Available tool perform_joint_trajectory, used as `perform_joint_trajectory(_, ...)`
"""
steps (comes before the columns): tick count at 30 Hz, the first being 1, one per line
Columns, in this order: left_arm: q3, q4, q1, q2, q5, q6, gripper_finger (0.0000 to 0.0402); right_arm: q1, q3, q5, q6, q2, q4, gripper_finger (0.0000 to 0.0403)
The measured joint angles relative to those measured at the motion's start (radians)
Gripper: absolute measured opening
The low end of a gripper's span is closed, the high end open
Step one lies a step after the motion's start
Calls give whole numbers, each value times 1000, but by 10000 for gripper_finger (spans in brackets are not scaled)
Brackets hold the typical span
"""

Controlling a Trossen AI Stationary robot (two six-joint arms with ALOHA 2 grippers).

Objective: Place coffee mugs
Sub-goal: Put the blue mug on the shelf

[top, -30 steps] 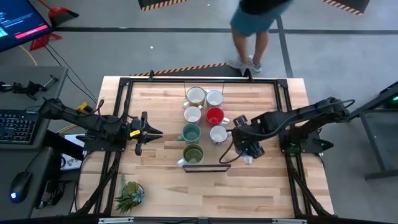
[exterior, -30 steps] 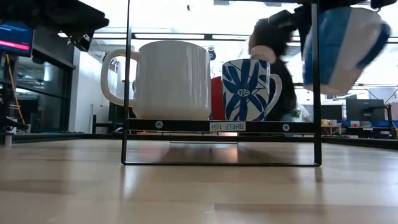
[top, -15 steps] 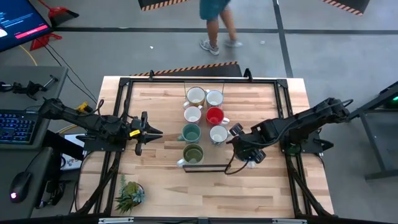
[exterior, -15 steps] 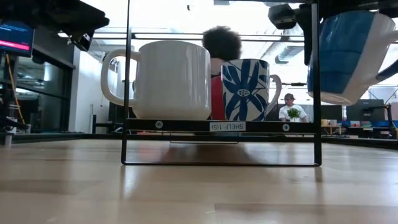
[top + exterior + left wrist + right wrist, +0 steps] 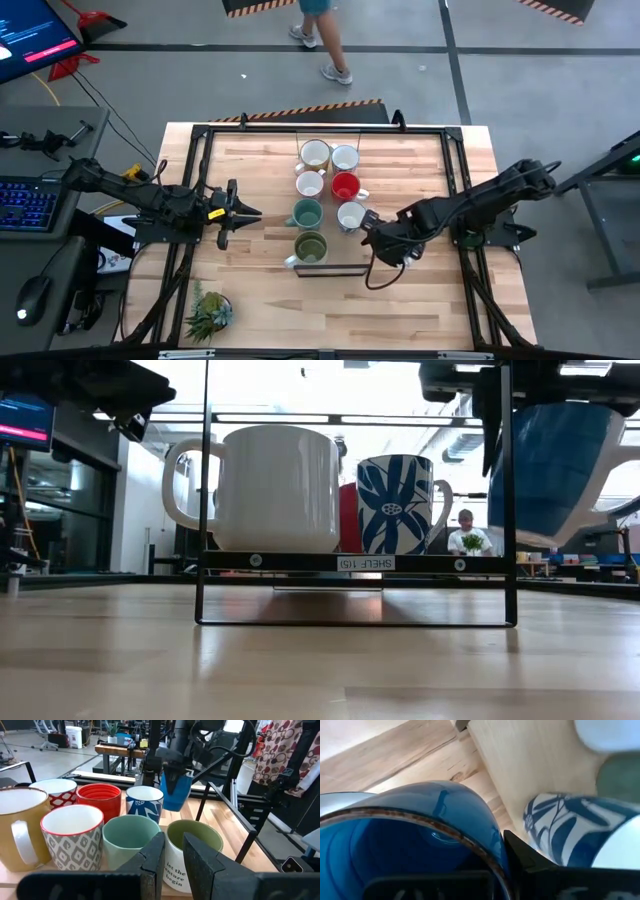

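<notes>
Right arm is stretched low across the tabletop [image 5: 250, 290] toward the mug cluster, its tool [image 5: 372, 243] clamped on the rim of the blue mug [image 5: 548, 465], which hangs clear of the wood just beside the floral mug [image 5: 394, 503] at the shelf [image 5: 355, 563] end. Left arm is parked level at the left, tool [image 5: 243, 213] slightly apart and empty, pointing at the teal mug [image 5: 306, 213].

I see a small spiky potted plant [image 5: 207, 312] at the table's [image 5: 420, 300] near-left corner. A keyboard [image 5: 25, 203] and mouse [image 5: 32, 296] sit off to the left, and a person's legs [image 5: 322, 40] cross the floor beyond.
</notes>
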Motion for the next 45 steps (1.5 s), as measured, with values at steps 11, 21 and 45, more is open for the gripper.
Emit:
perform_joint_trajectory(11,0,0,0,0,0,0,58,-5,32,-7,-119,18,76,0)
perform_joint_trajectory(21,0,-10,0,0,0,0,58,-8,120,-34,-199,93,49,0)
perform_joint_trajectory(45,0,-12,0,0,1,62,58,-59,281,-105,-378,271,34,0)
